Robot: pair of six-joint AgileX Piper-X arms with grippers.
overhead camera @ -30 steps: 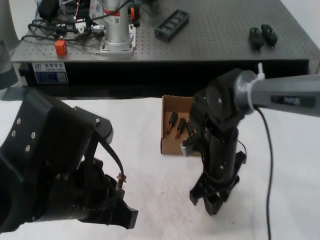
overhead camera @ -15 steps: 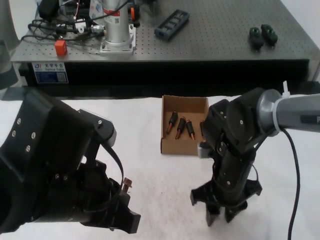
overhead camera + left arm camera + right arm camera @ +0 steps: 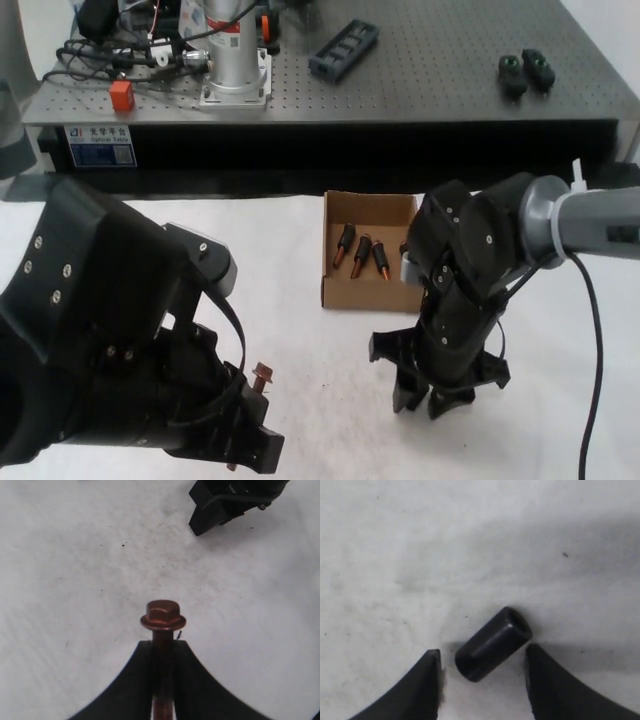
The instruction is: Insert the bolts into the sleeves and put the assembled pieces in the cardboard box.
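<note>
The cardboard box [image 3: 355, 293] sits open-topped on the white cover [image 3: 300, 240] of the bench, near the middle and just in front of the dark edge of the metal table [image 3: 430, 70]. Three assembled pieces lie on its floor side by side: one [image 3: 344, 245], a second [image 3: 362, 255] and a third [image 3: 383, 260]. Each is a short black sleeve with a copper-coloured bolt running through it. The right arm's body covers the box's right-hand part.

The left gripper [image 3: 162, 645] is clamped on a bolt [image 3: 162, 616]. The threaded shank runs between its black fingers [image 3: 130, 680], and the six-sided flanged head sticks out past the tips. The bolt is copper-coloured with a dull metal sheen. In the high view it shows at the near left [image 3: 262, 378], well apart from the box.

The right gripper [image 3: 422, 398] hangs low over the cover, nearer than the box, with its fingers [image 3: 427, 690] spread. A loose sleeve [image 3: 492, 644] lies on its side between them, set at a slant, with a narrow gap to each finger. It is a short, smooth black tube with one hollow end showing.

The cover is matte white with small dark specks. The metal table is grey and dotted with rows of holes; a black tray with compartments [image 3: 345, 48] rests on it.
</note>
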